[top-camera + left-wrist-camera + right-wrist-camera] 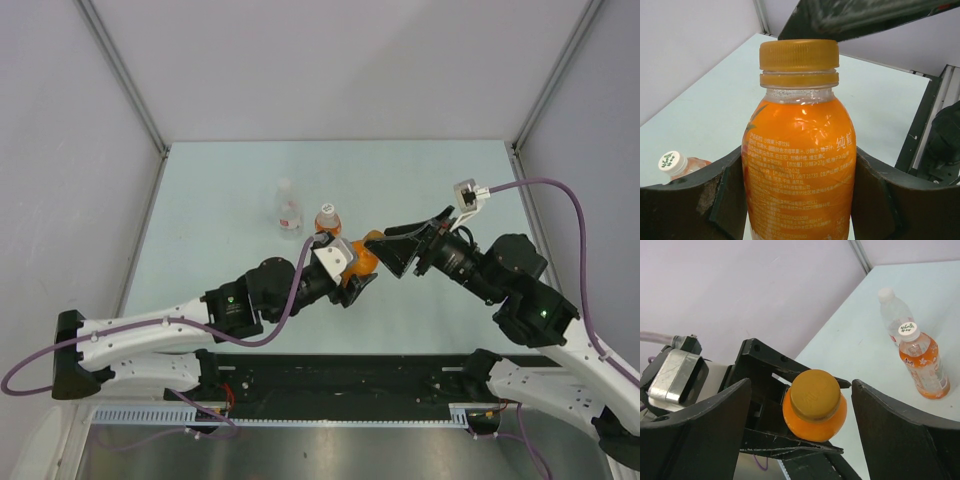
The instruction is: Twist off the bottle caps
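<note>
The left gripper is clamped on the body of the squat orange bottle, near the middle of the table. The right gripper stands wide open around the bottle's orange cap, without touching it. The clear bottle and the orange-drink bottle stand nearby.
</note>
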{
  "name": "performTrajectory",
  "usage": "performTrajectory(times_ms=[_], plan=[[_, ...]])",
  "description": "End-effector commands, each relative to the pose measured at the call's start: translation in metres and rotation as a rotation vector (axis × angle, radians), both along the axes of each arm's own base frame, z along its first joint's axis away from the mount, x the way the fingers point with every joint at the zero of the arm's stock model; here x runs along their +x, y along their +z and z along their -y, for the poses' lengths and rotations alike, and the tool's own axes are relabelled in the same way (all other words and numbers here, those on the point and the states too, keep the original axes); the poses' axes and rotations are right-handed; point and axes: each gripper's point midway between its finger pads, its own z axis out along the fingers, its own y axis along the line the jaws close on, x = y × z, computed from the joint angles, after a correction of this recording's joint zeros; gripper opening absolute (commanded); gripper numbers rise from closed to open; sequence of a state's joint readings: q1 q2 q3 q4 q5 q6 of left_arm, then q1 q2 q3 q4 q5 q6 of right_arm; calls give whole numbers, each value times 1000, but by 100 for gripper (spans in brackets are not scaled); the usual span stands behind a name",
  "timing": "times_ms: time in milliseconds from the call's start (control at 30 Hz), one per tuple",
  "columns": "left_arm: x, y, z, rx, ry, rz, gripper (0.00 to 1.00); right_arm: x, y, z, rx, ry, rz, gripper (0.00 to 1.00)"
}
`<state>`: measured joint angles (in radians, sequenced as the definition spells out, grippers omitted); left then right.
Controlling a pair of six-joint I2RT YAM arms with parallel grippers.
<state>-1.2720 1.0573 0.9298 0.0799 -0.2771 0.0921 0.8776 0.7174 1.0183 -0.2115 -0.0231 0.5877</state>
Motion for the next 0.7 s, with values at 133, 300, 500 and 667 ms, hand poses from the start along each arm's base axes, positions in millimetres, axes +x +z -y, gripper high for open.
performTrajectory(times_ms=[133, 300, 500, 667], plan=[[2, 19, -1, -35, 23, 48, 0, 2, 16, 1, 33, -16, 12, 71], [1, 19, -1, -39, 23, 52, 0, 4, 12, -1, 22, -16, 4, 60], [3, 19, -3, -44, 34, 53, 0, 6, 7, -4, 8, -16, -16, 63], [3, 18, -3, -42, 34, 53, 0, 5, 6, -4, 5, -16, -14, 51]])
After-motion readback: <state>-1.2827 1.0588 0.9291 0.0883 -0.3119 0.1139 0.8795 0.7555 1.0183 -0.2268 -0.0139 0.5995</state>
